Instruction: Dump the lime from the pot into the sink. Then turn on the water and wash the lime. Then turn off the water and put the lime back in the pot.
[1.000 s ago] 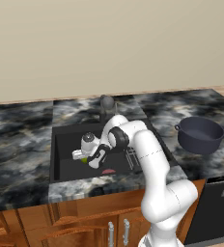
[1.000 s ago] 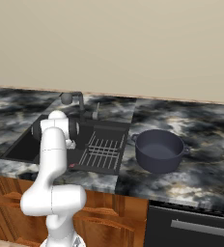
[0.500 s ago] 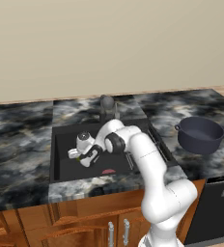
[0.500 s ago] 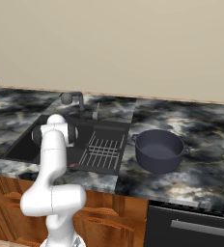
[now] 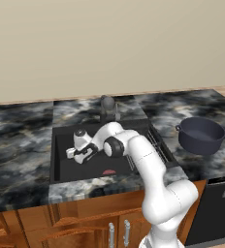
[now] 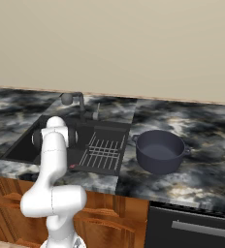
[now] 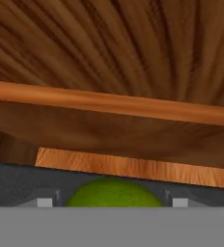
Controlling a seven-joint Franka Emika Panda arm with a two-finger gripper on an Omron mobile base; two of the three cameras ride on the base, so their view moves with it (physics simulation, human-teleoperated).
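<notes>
The lime (image 7: 113,194) is a yellow-green ball lying on the dark floor of the sink (image 5: 61,162), seen close up in the hand view. My gripper (image 7: 112,201) is low inside the basin, its two fingertips (image 7: 44,201) standing either side of the lime with a thin gap on each side, so the jaws are open around it. In the left base view my gripper (image 5: 80,154) hangs over the basin's left half and covers the lime. The dark blue-grey pot (image 5: 201,135) stands upright on the counter right of the sink (image 6: 22,147); the pot (image 6: 160,151) looks empty.
A dark faucet (image 5: 107,104) stands behind the basin. A grey wire rack (image 6: 104,150) takes up the sink's right part. A flat pink-red patch (image 5: 109,172) lies on the sink floor near the front wall. Marbled counter runs to both sides.
My hand has swung left and down into the basin over the lime. The jaws have drawn narrower around it. The pot has not moved.
</notes>
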